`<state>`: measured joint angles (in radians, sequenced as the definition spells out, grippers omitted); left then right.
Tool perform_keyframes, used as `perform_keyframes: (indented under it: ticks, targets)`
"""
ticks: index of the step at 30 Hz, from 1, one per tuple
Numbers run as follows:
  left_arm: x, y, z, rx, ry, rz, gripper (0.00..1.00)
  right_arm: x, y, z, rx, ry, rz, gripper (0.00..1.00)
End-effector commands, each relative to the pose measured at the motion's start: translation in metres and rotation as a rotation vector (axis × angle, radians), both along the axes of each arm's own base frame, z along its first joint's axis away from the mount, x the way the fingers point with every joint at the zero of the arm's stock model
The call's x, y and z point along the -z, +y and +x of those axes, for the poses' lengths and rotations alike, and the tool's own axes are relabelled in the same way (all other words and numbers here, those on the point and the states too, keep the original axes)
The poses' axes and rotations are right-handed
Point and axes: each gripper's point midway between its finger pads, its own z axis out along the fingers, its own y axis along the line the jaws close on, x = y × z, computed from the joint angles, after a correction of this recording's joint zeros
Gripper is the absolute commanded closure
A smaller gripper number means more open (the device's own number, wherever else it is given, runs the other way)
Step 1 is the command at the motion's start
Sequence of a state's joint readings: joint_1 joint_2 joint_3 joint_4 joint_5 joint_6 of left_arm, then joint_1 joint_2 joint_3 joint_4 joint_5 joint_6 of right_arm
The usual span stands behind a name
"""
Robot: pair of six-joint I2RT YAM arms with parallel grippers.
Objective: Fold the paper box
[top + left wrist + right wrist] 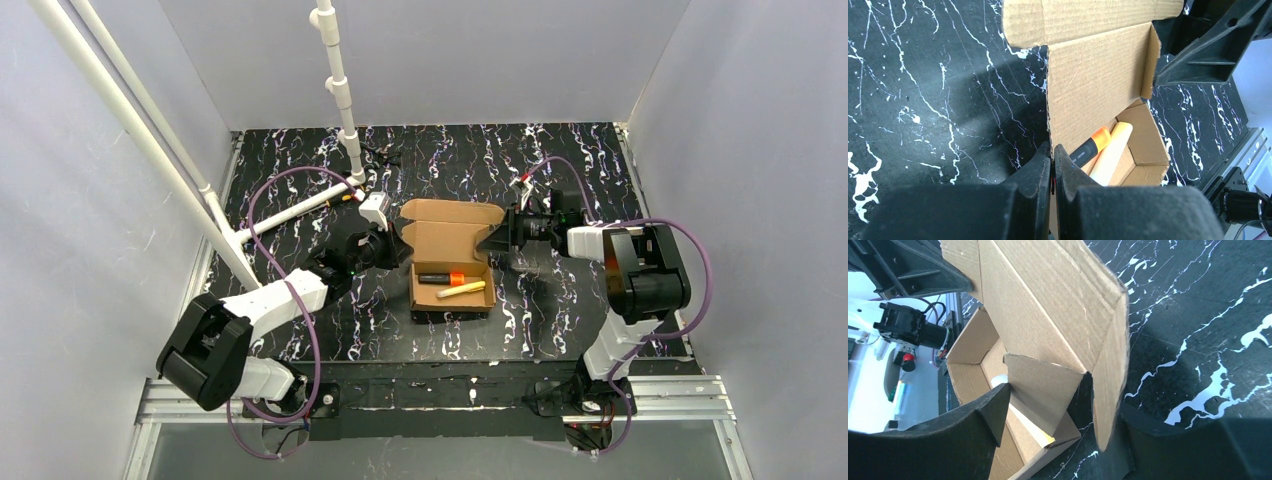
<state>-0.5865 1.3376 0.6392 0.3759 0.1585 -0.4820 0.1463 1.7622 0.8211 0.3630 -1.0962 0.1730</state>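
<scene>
As the box (445, 240) looks light and creasable, left fingers (1035, 172) clench its lid's left edge; right fingers (988, 412), released, straddle its right flap.

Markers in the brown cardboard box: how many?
2. A black-and-orange marker lies in the brown cardboard box; a pale yellow marker lies beside it, nearer the arms. Flaps may hide more.

Paper box (440, 240): plain brown corrugated cardboard, walls folded up, lid open, near centre of table (560, 160).
</scene>
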Motion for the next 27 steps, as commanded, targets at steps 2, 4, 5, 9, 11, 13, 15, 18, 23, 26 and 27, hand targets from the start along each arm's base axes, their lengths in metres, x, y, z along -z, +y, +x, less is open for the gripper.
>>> perform_keyframes:
  ticks: [2, 4, 5, 9, 11, 13, 15, 18, 23, 26, 27]
  targets:
    - [-0.004, -0.01, -0.002, 0.056, -0.031, -0.019, 1.0, -0.012, 0.015, 0.0, -0.066, -0.047, 0.047, 0.36]
    - [-0.004, -0.01, -0.001, 0.054, -0.032, -0.017, 1.0, -0.015, 0.017, -0.002, -0.078, -0.052, 0.054, 0.39]
    - [-0.004, -0.009, -0.001, 0.05, -0.033, -0.014, 1.0, -0.017, 0.017, -0.003, -0.081, -0.058, 0.057, 0.4]
    - [-0.002, -0.007, 0.003, 0.029, -0.034, -0.006, 1.0, -0.023, 0.018, -0.004, -0.094, -0.071, 0.069, 0.52]
    - [-0.003, -0.007, 0.005, 0.019, -0.033, -0.006, 1.0, -0.025, 0.018, -0.005, -0.1, -0.074, 0.073, 0.56]
    - [-0.002, -0.007, 0.007, 0.008, -0.029, -0.003, 1.0, -0.028, 0.018, -0.006, -0.105, -0.082, 0.077, 0.58]
    - [-0.001, -0.005, 0.009, -0.008, -0.028, 0.0, 1.0, -0.032, 0.018, -0.007, -0.11, -0.093, 0.08, 0.6]
    - [-0.001, -0.001, 0.013, -0.036, -0.029, 0.004, 1.0, -0.036, 0.018, -0.008, -0.115, -0.107, 0.079, 0.65]
    - [-0.004, 0.003, 0.018, -0.067, -0.037, 0.009, 1.0, -0.038, 0.018, -0.012, -0.149, -0.119, 0.078, 0.62]
    - [-0.004, 0.006, 0.02, -0.07, -0.038, 0.023, 1.0, -0.041, 0.016, -0.014, -0.179, -0.143, 0.069, 0.58]
    - [-0.003, 0.007, 0.021, -0.074, -0.04, 0.031, 1.0, -0.04, 0.015, -0.016, -0.188, -0.143, 0.063, 0.58]
